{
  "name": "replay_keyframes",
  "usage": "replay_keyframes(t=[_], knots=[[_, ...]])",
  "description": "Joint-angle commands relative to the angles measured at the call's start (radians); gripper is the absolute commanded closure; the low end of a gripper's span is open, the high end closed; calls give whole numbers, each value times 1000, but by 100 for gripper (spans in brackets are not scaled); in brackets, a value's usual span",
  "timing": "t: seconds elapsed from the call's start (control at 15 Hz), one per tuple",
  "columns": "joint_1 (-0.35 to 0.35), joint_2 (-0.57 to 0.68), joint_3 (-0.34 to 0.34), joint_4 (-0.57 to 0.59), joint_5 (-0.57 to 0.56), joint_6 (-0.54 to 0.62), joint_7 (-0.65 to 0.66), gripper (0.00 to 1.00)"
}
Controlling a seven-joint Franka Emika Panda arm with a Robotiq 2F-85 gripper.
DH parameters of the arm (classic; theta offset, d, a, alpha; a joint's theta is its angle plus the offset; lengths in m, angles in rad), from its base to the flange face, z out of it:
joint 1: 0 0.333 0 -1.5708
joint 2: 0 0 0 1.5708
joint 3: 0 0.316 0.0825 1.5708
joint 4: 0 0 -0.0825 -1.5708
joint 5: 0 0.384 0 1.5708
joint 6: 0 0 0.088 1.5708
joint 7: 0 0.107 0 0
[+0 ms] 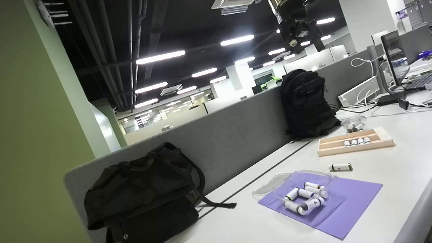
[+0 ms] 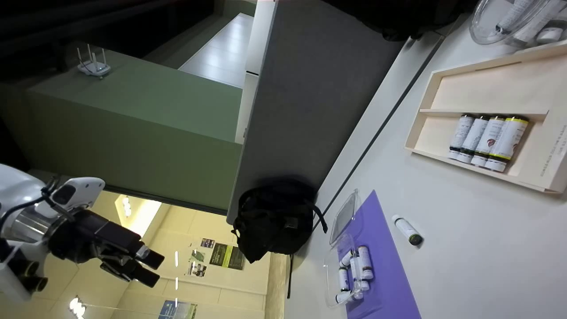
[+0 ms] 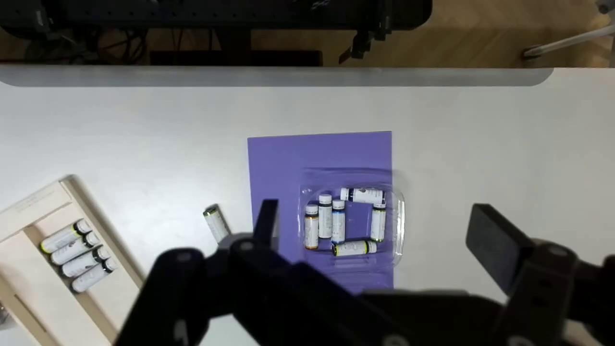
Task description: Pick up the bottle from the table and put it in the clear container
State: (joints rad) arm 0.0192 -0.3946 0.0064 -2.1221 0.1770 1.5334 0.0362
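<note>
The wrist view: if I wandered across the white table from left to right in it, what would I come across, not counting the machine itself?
wooden tray with four small bottles in it → loose bottle lying by itself → clear container with six little bottles inside

Wrist view looks down on the mat (image 3: 288, 163); both exterior views (tilted) share it.

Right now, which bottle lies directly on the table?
The lone bottle between the wooden tray and purple mat; the others are in that tray, the clear container or another clear tub.
</note>
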Motion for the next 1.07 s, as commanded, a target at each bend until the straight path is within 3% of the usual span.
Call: replay_keyframes(t=[0.0,0.4,0.6,0.67,1.0], knots=[[-27,53,-43,-18,-6,91,-92,0],[-119,244,-131,-10,-106,264,-177,0],[-164,321,-153,10,-185,310,-86,0],[-148,281,-149,-32,-141,311,-163,0],[-166,323,-157,-12,-163,325,-131,0]])
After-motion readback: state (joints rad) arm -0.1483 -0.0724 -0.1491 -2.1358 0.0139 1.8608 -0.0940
